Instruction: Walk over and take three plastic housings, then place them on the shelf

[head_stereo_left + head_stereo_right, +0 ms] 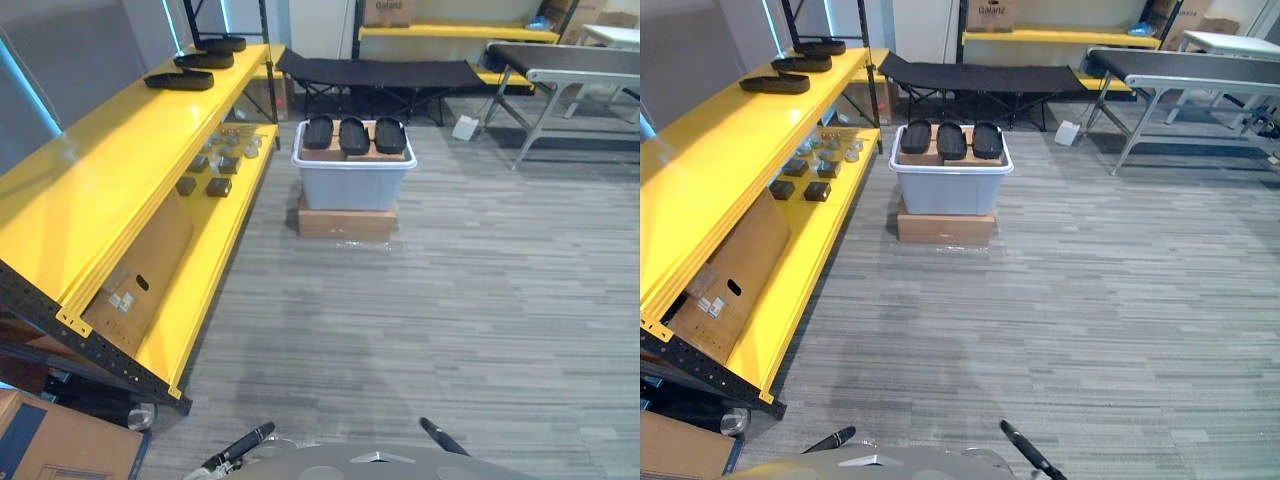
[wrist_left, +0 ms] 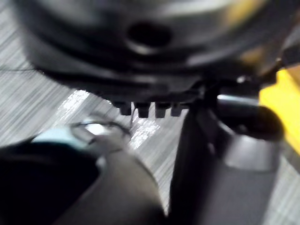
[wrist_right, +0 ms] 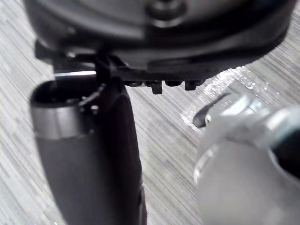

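Left hand (image 2: 150,70), right hand (image 3: 159,47), state unclear, black oval housings (image 1: 353,135) atop grey tub (image 1: 350,185)

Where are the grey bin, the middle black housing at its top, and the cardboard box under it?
Grey bin (image 1: 352,188): left eye view, front wall.
Middle housing (image 1: 353,135): left eye view, its top face.
Cardboard box (image 1: 346,222): left eye view, front side.

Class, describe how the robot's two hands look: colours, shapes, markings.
Both are dark, almost black. The left hand shows a glossy rounded bulk with a round hole; its thick thumb is dark with a silver-grey band. The right hand looks alike, its thumb a dark cylinder with the same band.
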